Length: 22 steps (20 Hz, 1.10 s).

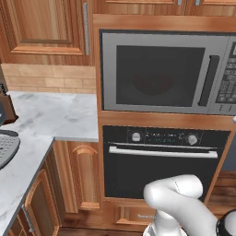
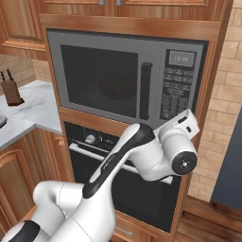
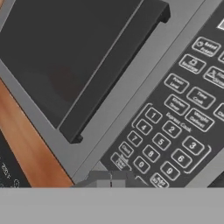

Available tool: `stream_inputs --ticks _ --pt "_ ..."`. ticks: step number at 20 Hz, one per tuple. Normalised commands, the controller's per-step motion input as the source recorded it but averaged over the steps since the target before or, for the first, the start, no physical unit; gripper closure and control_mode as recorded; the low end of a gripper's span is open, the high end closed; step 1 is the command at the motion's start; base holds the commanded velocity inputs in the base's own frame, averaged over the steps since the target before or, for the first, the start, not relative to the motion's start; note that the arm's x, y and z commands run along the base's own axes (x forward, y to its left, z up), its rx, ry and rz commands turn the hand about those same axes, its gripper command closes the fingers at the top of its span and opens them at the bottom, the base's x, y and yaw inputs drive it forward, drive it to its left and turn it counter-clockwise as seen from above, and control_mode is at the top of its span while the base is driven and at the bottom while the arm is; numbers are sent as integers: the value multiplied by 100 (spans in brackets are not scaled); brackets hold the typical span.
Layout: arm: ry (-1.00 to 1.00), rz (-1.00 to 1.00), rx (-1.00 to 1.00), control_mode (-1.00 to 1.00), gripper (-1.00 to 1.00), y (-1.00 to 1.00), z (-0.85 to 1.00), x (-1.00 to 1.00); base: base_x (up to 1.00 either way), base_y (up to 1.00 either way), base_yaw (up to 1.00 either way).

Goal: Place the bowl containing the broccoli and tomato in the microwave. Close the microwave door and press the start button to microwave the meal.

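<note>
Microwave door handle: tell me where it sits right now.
The black vertical microwave door handle stands at the right edge of the closed microwave door, just left of the keypad, above the black oven.

1. Table (image 1: 50, 120): white-grey marbled top, L-shaped, set over brown wooden cabinet doors; it runs along the tiled wall and ends against the wooden column that houses the built-in appliances.
2. Knife block (image 2: 13, 93): dark brown, upright on the table's far corner near the wall, black handles rising from its top.
3. Grey perforated object (image 1: 7, 146): rounded, lying on the table's near left part, cut off by the picture edge; what it is cannot be told.
</note>
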Motion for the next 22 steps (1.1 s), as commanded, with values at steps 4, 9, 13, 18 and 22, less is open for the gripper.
stream_inputs --ticks 4,9,13,18,22 --pt "0 0 0 -100 100 -11 -5 23 0 0 0" --pt "0 0 0 -100 100 -10 -5 26 0 0 0" --pt "0 0 0 -100 100 -11 -12 23 0 0 0" --pt "0 0 0 -100 100 -15 -15 21 0 0 0" --pt "0 0 0 -100 100 -17 -9 23 0 0 0"
